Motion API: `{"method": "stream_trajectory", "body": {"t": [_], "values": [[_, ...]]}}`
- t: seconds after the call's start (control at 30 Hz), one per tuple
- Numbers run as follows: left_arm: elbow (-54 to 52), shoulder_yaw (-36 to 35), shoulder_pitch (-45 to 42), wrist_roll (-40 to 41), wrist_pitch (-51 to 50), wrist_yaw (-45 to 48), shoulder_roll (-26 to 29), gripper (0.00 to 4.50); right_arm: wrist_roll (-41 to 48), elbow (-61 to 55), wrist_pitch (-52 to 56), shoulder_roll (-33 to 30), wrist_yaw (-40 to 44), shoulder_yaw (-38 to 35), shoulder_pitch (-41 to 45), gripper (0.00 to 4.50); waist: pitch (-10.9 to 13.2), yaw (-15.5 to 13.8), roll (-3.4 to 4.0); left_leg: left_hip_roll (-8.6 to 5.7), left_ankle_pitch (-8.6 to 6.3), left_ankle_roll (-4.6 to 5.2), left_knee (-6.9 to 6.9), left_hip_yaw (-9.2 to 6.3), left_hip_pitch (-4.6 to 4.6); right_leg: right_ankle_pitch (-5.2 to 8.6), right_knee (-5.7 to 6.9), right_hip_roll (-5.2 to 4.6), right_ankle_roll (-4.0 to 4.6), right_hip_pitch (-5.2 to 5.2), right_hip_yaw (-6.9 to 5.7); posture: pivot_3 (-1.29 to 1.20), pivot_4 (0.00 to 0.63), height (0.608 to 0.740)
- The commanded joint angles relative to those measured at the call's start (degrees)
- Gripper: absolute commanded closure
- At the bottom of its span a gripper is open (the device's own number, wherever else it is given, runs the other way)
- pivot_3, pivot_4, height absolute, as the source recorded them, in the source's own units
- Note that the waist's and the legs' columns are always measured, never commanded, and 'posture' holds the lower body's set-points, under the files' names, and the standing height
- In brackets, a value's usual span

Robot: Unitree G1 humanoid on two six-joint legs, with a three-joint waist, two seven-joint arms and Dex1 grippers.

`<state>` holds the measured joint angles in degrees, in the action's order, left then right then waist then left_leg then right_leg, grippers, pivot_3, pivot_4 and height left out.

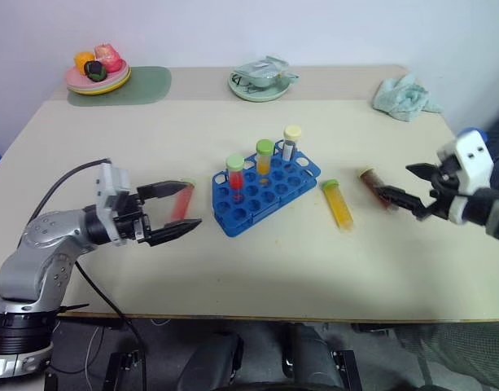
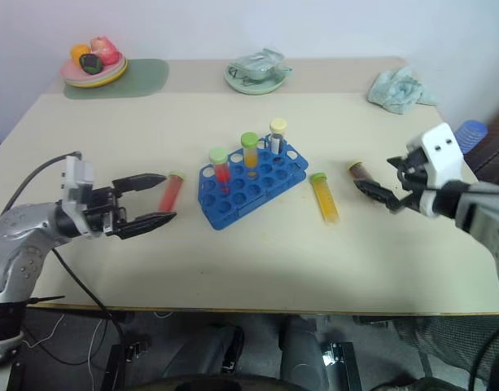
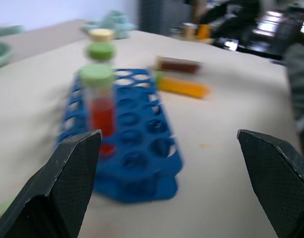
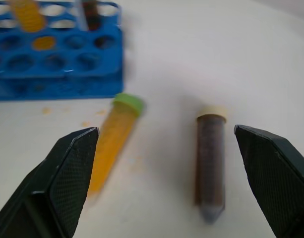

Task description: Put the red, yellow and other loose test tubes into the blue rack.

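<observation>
Head views give me my count: three tubes stand in the blue rack (image 1: 265, 190) mid-table, one red with a green cap (image 1: 235, 175), one orange with a green cap (image 1: 264, 159), one greyish with a pale cap (image 1: 291, 141). Three more lie loose: a pinkish-red tube (image 1: 182, 200) left of the rack, a yellow-orange tube (image 1: 339, 203) just right of it, and a dark brown tube (image 1: 374, 186) further right. My left gripper (image 1: 174, 212) has its jaws spread wide well above the table near the pinkish-red one without touching; my right gripper (image 1: 404, 186), jaws equally wide, hangs by the brown one.
</observation>
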<state>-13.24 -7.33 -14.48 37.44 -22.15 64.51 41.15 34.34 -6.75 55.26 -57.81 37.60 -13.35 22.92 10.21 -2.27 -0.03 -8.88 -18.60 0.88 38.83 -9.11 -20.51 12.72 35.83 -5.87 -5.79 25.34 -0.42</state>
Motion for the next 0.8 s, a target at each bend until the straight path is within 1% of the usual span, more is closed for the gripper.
{"method": "stream_trajectory", "body": {"t": [0.03, 0.1, 0.17, 0.3, 0.4, 0.53, 0.73, 0.8], "values": [[-1.82, 3.63, -4.39, -1.30, -1.54, -1.59, -1.27, 0.02, -4.15, 10.09, 1.82, -0.76, 3.60, 7.46, 9.20, 0.00, 0.03, -0.01, 0.04, 0.00, 0.00, 0.01, 0.00, 0.02, -0.01, 0.00, 0.00, 0.00, 0.00, 0.01, 0.00, 0.00, 0.150, 0.740], [-2.09, 5.63, -6.54, -1.52, -3.26, -2.29, -2.00, 0.02, -7.16, 15.40, 2.15, -0.05, 5.16, 12.34, 14.75, 0.00, 0.04, 0.07, 0.04, 0.00, -0.01, 0.02, 0.01, 0.02, -0.07, -0.01, -0.02, 0.00, -0.01, 0.05, 0.00, 0.00, 0.150, 0.740], [-2.21, 6.98, -7.71, -1.96, -3.96, -2.31, -2.36, 0.02, -9.57, 19.62, 1.99, 0.78, 6.35, 15.63, 18.91, 0.00, 0.04, 0.07, 0.04, 0.00, -0.01, 0.02, -0.01, 0.02, -0.13, -0.02, -0.05, 0.00, -0.03, 0.11, 0.00, 0.00, 0.150, 0.740], [-2.52, 8.76, -8.98, -2.59, -5.53, -2.74, -2.70, 0.02, -16.82, 32.81, 0.01, 3.83, 10.88, 24.29, 30.27, 0.00, 0.08, 0.58, 0.05, 0.00, -0.03, 0.03, -0.03, 0.08, -0.15, -0.04, -0.06, 0.01, -0.05, 0.16, 0.03, 0.00, 0.150, 0.740], [-2.68, 8.91, -8.82, -2.32, -6.01, -2.55, -2.63, 0.02, -21.77, 40.88, -3.34, 5.40, 13.97, 28.33, 34.87, 0.00, 0.08, 0.58, 0.05, 0.02, -0.03, 0.02, -0.04, 0.06, -0.16, -0.04, -0.06, 0.04, -0.06, 0.18, 0.03, 0.00, 0.150, 0.740], [-3.45, 9.06, -7.78, -2.50, -5.84, -2.70, -3.15, 0.02, -26.93, 51.74, -7.42, 8.80, 16.84, 31.03, 40.23, 0.00, 0.08, 0.40, 0.06, 0.01, -0.04, 0.03, 0.00, 0.06, -0.26, -0.07, -0.13, 0.04, -0.09, 0.21, 0.03, 0.00, 0.150, 0.740], [-4.12, 9.45, -6.86, -2.85, -5.37, -3.09, -3.98, 0.02, -34.46, 64.84, -15.35, 13.16, 18.44, 33.34, 43.45, 0.00, 0.08, 0.37, 0.06, 0.01, -0.04, 0.03, 0.03, 0.06, -0.33, -0.09, -0.13, 0.06, -0.11, 0.28, 0.03, 0.00, 0.150, 0.740], [-4.07, 9.43, -6.62, -3.14, -5.11, -3.06, -3.90, 0.00, -36.20, 67.75, -17.47, 14.22, 17.97, 33.12, 44.20, 0.55, 0.07, 0.61, 0.07, 0.01, -0.03, 0.03, 0.05, 0.07, -0.34, -0.09, -0.10, 0.06, -0.10, 0.29, 0.03, 0.00, 0.150, 0.740]]}}
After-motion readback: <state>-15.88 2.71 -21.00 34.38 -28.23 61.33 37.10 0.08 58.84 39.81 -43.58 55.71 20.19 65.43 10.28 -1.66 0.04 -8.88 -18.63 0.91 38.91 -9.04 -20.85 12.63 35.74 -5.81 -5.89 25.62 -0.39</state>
